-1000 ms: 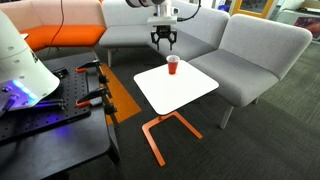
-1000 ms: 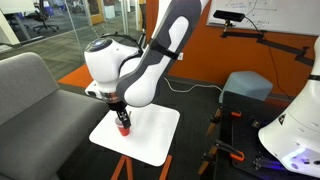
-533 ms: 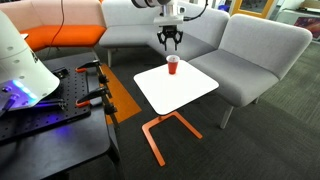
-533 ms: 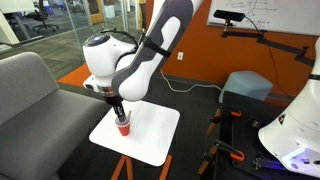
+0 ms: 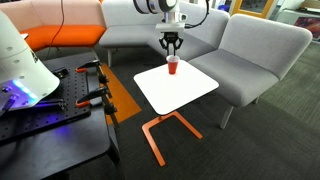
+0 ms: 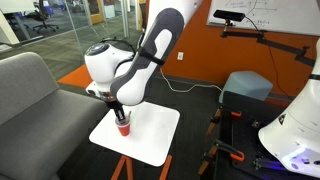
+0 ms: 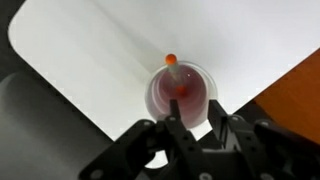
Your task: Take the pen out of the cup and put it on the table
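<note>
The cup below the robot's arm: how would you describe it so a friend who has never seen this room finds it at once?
Find the grey sofa, then the small white table with an orange leg in front of it. Near its sofa-side corner stands a small red cup holding an orange-tipped pen, under the open tool; it is the only red thing on the white top.
</note>
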`<action>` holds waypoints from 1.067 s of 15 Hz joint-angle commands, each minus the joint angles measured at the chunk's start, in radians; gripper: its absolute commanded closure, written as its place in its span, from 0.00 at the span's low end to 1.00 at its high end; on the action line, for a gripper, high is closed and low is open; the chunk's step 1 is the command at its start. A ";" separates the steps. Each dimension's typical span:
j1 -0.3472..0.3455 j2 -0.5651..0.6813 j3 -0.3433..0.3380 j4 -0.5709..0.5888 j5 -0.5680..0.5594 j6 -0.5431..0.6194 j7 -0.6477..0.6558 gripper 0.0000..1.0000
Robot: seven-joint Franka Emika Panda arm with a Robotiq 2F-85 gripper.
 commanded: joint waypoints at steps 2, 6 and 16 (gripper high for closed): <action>-0.030 0.032 0.034 0.067 0.022 -0.089 -0.044 0.70; -0.035 0.062 0.035 0.113 0.023 -0.148 -0.062 0.67; -0.043 0.148 0.040 0.249 0.023 -0.261 -0.120 0.70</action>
